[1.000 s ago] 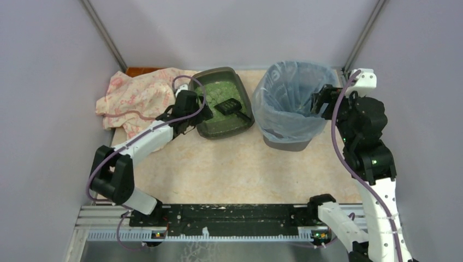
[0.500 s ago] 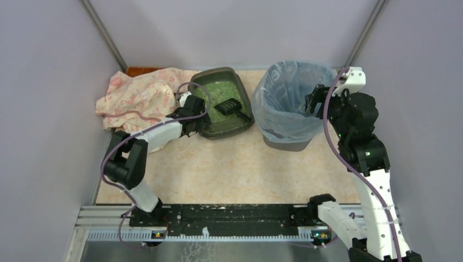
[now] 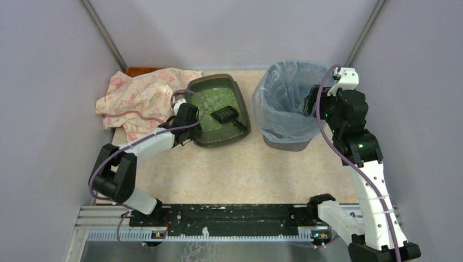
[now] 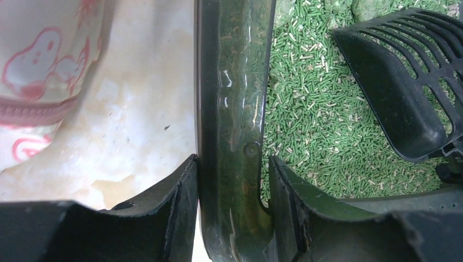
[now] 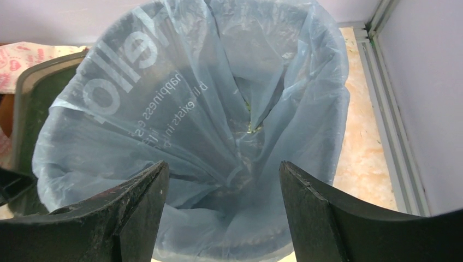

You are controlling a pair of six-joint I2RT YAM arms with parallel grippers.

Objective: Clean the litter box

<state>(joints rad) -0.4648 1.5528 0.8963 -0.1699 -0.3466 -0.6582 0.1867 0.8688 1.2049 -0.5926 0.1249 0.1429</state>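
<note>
1. The table (image 3: 235,169) carries everything along its far edge. A patterned cloth (image 3: 139,95) lies at the far left corner, the litter box (image 3: 215,78) in the far middle, and the bin (image 3: 286,143) toward the far right corner.
2. The bin, lined with a blue-grey bag, stands just right of the litter box and is taller than it. Anything tipped in must first rise above its rim.
3. The litter box lies flat, with green litter (image 4: 311,109) spread over its floor.
4. The left end effector (image 4: 233,164) is clamped on the box's left rim, one finger outside and one inside against the wall. This is a one-sided hold, so the tray will probably want to pivot. Move it slowly and keep it level until it reaches the bin.
5. The right end effector (image 5: 224,169) hangs over the bin's mouth, fingers wide apart and empty. It is not yet placed to take the opposite rim.
6. The black scoop (image 4: 398,82) lies loose on the litter and would likely slide under a steep tilt.
</note>
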